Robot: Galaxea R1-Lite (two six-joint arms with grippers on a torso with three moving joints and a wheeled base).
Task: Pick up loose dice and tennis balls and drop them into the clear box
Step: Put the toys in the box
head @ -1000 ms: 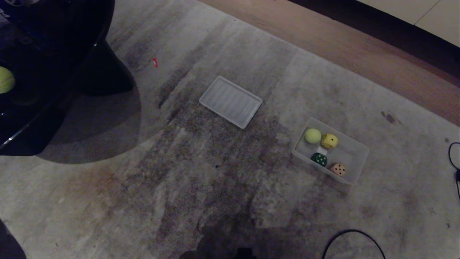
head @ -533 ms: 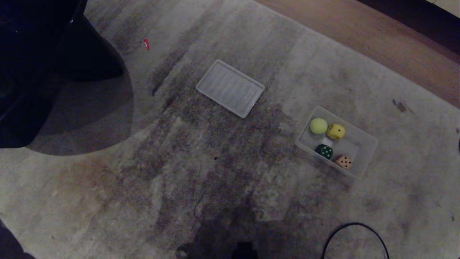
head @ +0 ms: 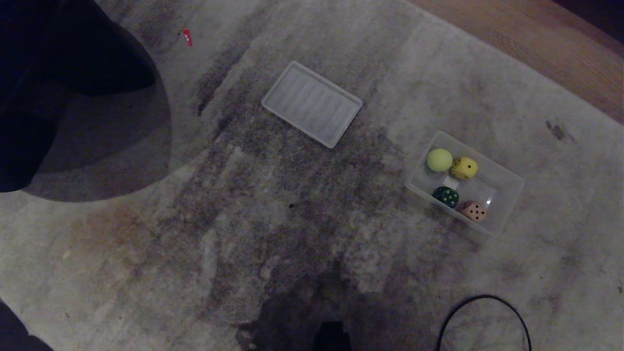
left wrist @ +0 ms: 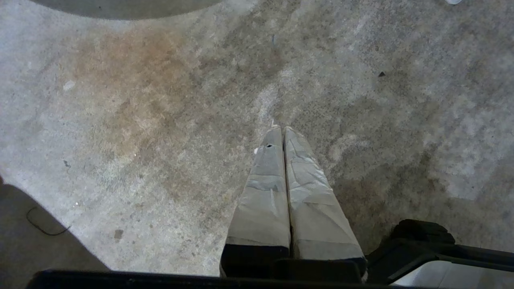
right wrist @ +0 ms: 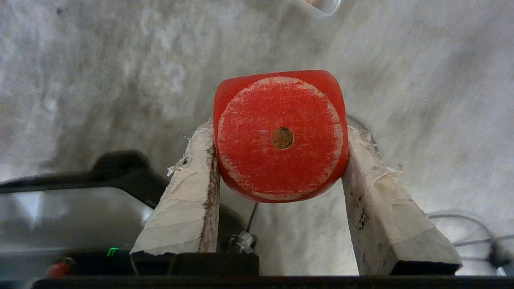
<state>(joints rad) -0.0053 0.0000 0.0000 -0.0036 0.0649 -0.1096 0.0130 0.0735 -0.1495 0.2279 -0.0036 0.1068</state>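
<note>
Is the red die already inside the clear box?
No, the red die sits clamped between the right gripper's jaws, not in the clear box.

Pale tape-wrapped tapering fingers [left wrist: 277, 192] on black hand bases.

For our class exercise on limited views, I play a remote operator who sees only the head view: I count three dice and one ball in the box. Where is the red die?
Observer: The red die is clamped between the right gripper fingers, seen only in the right wrist view.
Operator: Which face of it shows?
Observer: A worn face with a single pip points at the wrist camera.
Operator: Is that gripper over the clear box yet?
Observer: In the right wrist view carpet lies beneath the die; only a translucent corner shows at the picture's edge.
Operator: And the left gripper?
Observer: The left gripper is shut and empty above bare carpet.
</note>
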